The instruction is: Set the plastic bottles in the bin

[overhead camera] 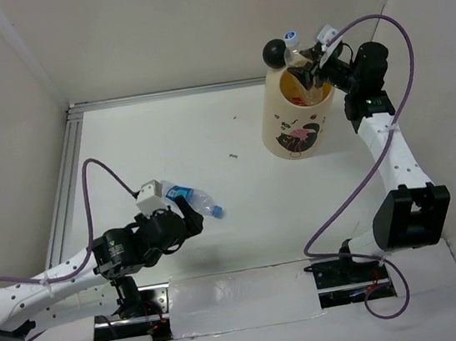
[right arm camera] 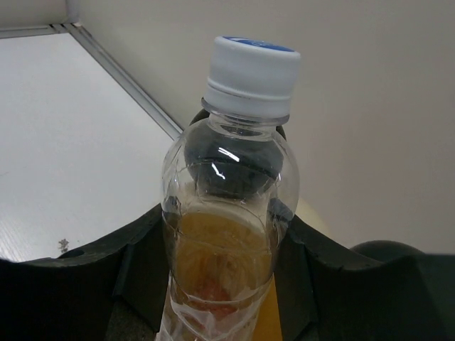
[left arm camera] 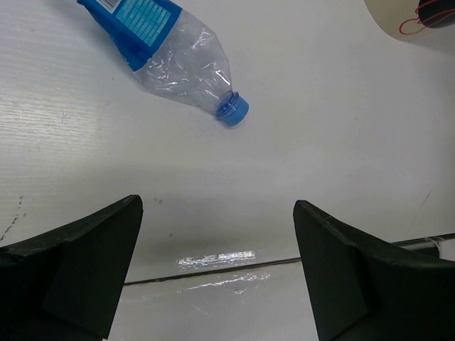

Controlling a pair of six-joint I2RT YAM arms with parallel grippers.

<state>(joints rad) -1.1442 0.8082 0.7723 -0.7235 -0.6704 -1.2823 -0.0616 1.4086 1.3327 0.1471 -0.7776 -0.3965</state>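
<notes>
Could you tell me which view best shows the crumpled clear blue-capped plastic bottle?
Left wrist: the crumpled clear blue-capped plastic bottle lies close up, cap and label plain. Top external shows it small; right wrist not at all.

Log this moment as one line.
right gripper: shut on clear bottle over bin | left gripper: open, near blue-label bottle lying on table
</notes>
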